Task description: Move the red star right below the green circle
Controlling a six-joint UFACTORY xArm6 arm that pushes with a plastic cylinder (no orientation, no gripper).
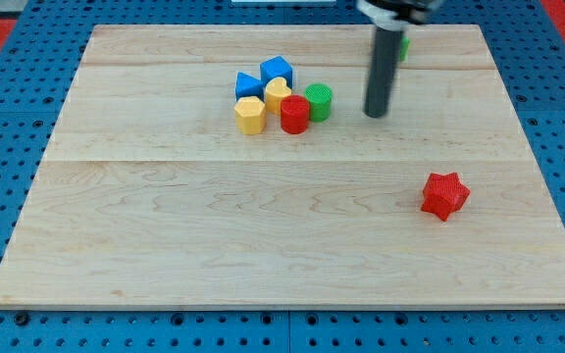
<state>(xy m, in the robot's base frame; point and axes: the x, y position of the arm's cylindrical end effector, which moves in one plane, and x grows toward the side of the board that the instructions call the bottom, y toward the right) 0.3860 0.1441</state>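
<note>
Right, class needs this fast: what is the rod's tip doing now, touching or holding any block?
My tip: touching and holding nothing, just to the view's right of the green circle, far up-left of the red star.

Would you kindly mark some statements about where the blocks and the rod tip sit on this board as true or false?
1. The red star touches the green circle. False: it lies far off, toward the view's lower right.
2. My tip is to the view's right of the green circle. True.
3. The red cylinder sits beside the green circle. True.
4. My tip presses against the red star. False: they are well apart.
</note>
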